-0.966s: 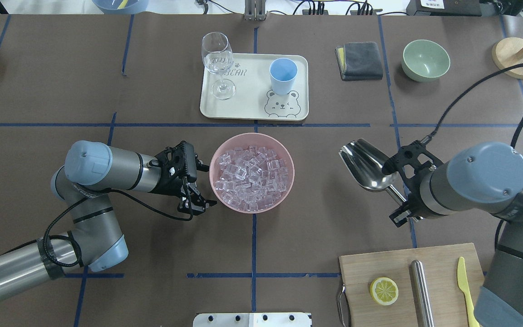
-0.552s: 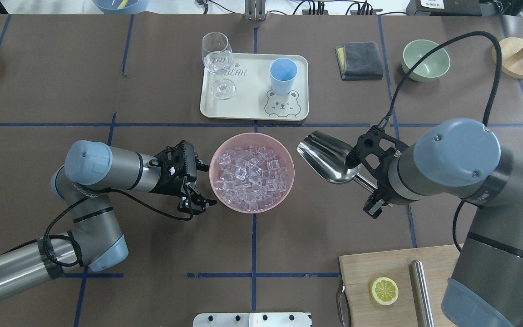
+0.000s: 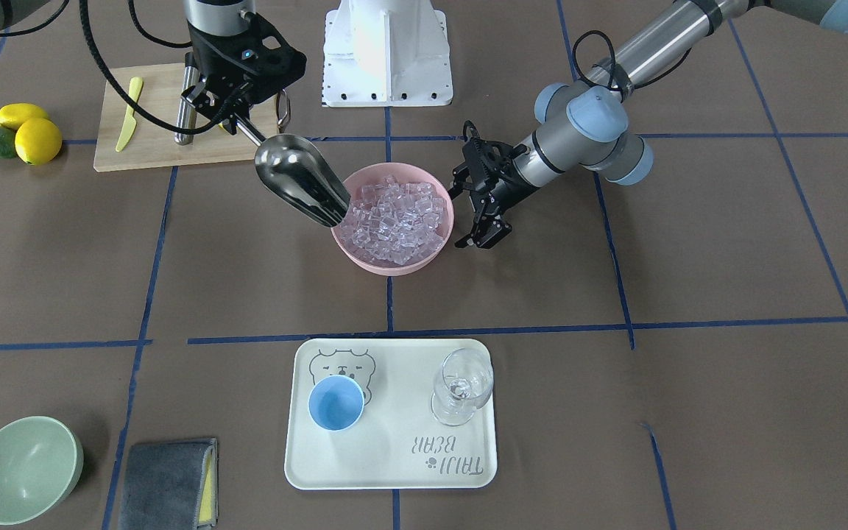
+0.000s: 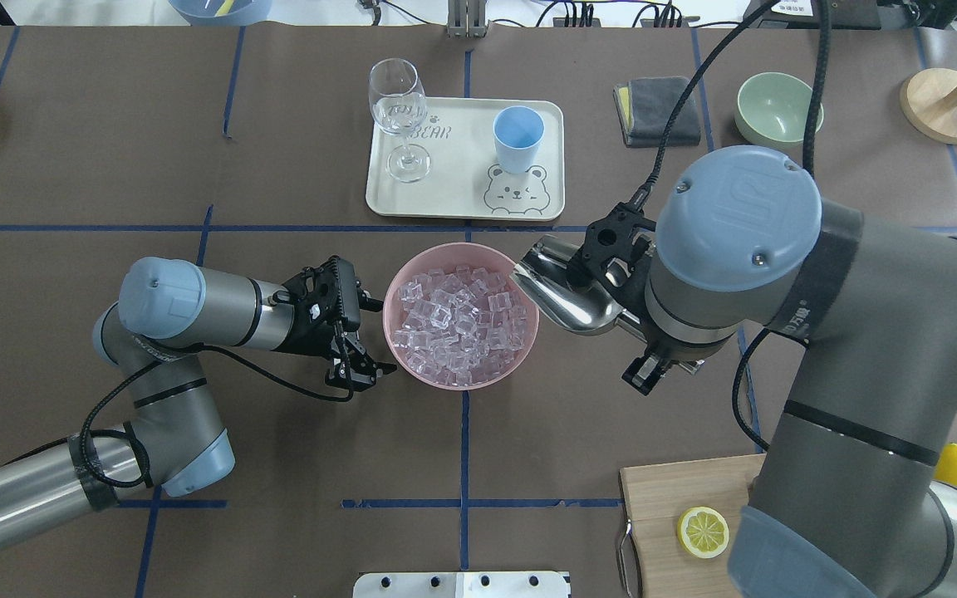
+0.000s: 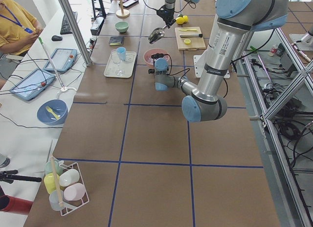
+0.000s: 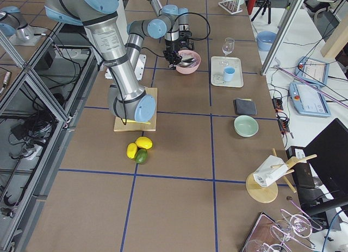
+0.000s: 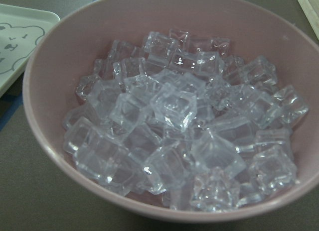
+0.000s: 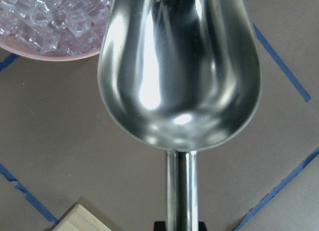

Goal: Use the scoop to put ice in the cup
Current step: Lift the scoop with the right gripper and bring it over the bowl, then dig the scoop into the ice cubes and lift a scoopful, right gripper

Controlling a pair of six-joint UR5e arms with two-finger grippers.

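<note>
The ice is a heap of clear cubes in a pink bowl at mid-table, also close up in the left wrist view. The steel scoop is empty, its mouth over the bowl's right rim. My right gripper is shut on the scoop's handle. My left gripper is open and empty, just beside the bowl's left side. The light-blue cup stands empty on the tray beyond the bowl.
A cream tray also holds a wine glass. A grey cloth and a pale green bowl lie at the far right. A cutting board with a lemon slice sits at the near right.
My right arm has carried the scoop left and slightly away from me, from well right of the bowl to its right rim. My left arm has not moved.
</note>
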